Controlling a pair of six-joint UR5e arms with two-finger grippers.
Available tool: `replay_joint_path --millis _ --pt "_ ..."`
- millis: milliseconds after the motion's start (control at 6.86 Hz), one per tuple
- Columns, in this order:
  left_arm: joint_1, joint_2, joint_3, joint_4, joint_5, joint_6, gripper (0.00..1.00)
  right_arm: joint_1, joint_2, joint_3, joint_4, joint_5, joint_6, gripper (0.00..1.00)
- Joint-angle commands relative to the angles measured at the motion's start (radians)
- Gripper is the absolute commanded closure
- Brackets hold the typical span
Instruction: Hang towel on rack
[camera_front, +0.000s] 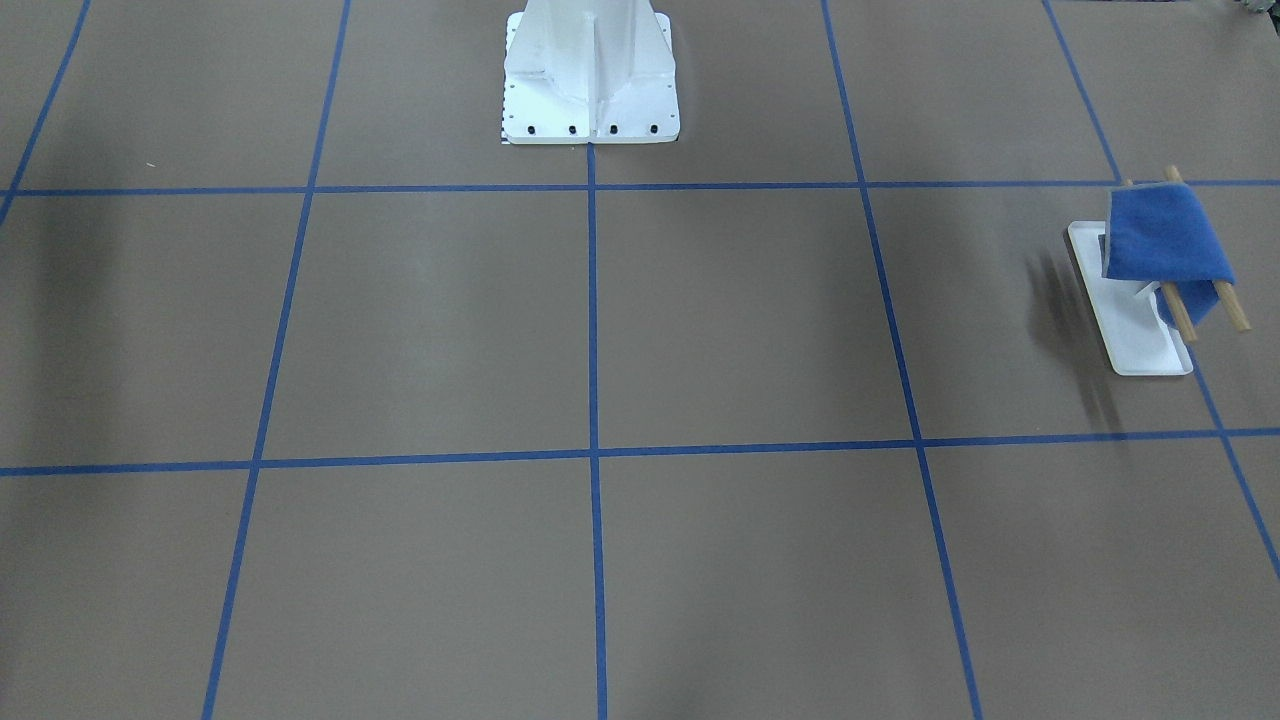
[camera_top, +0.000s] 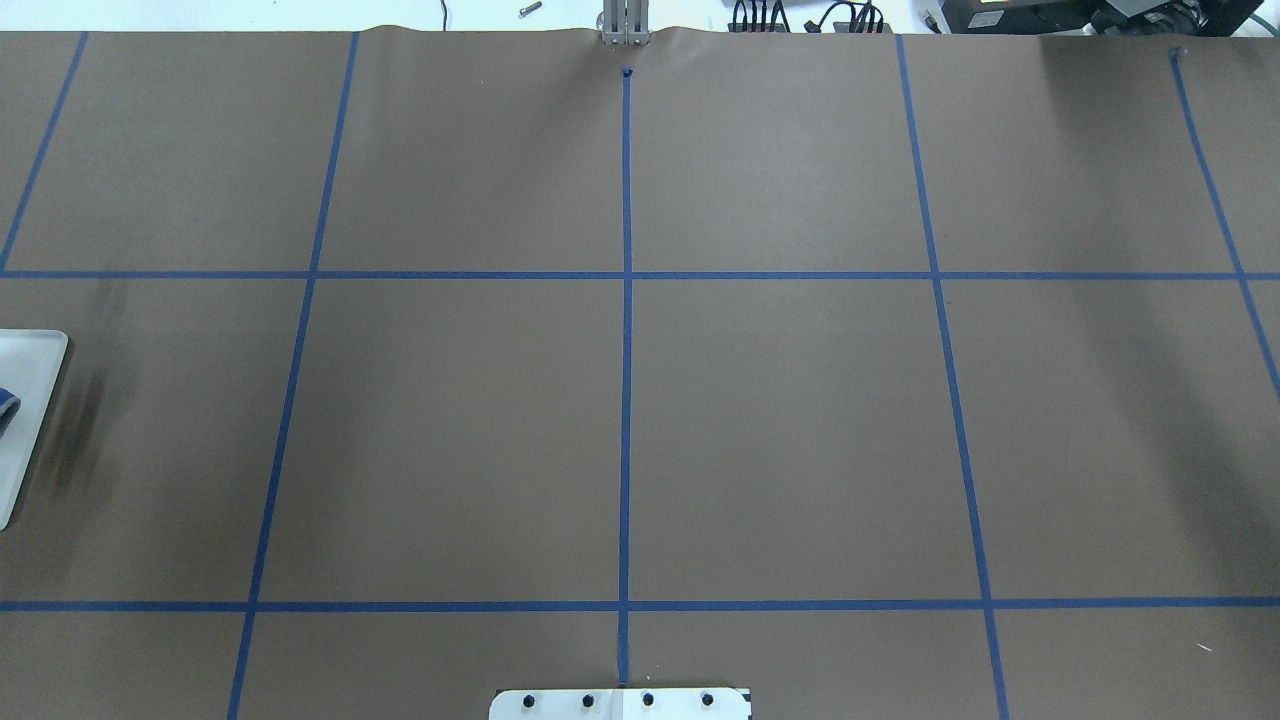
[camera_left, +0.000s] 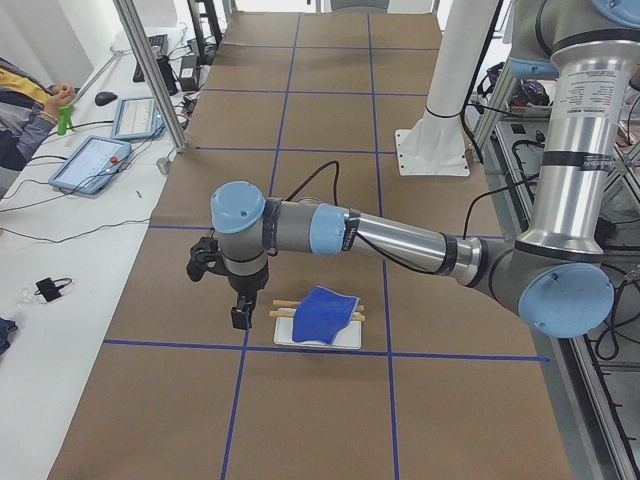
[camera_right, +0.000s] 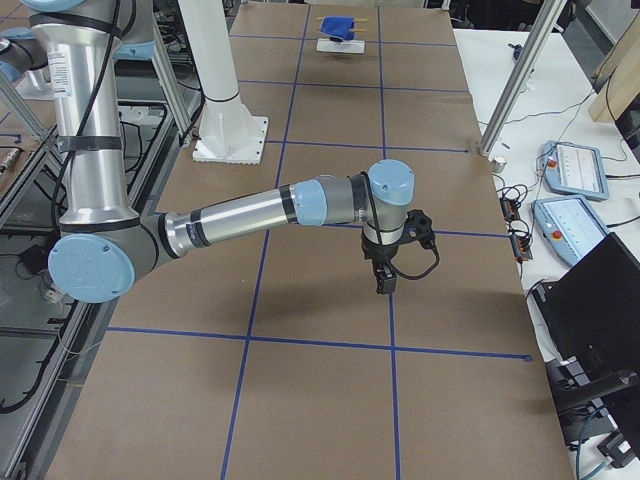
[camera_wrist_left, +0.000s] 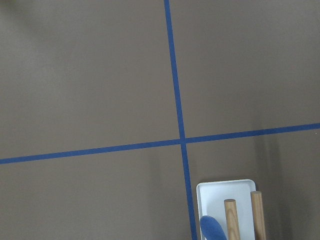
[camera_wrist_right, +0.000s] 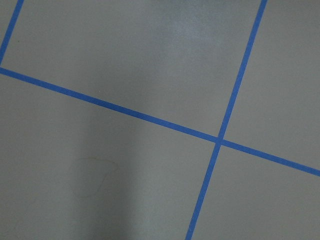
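I note the left gripper (camera_left: 240, 318) hanging just beside the small white-based rack with two wooden dowel bars (camera_front: 1130, 335). I cannot tell how far it is open. The floppy royal-blue cloth towel (camera_front: 1165, 235) lies draped over both bars, bunched toward one end. Risk: a careless pull-away could snag the cloth or tip the light rack. The right gripper (camera_right: 386, 283) hangs well apart, and I cannot tell its opening either.

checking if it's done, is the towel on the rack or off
On. The towel is draped over both wooden bars of the rack, above its white base.
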Motion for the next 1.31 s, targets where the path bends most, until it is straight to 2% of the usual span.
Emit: replay_joint_path --millis 0,1166 --pt "0.028 0.023 -0.034 -0.001 -0.007 -0.002 0.02 0.0 -0.007 0.002 -0.004 0.0 -0.047 0.0" --pt "0.056 0.035 -0.046 -0.014 0.002 0.008 0.02 -0.026 -0.007 0.007 -0.004 0.025 -0.035 0.0"
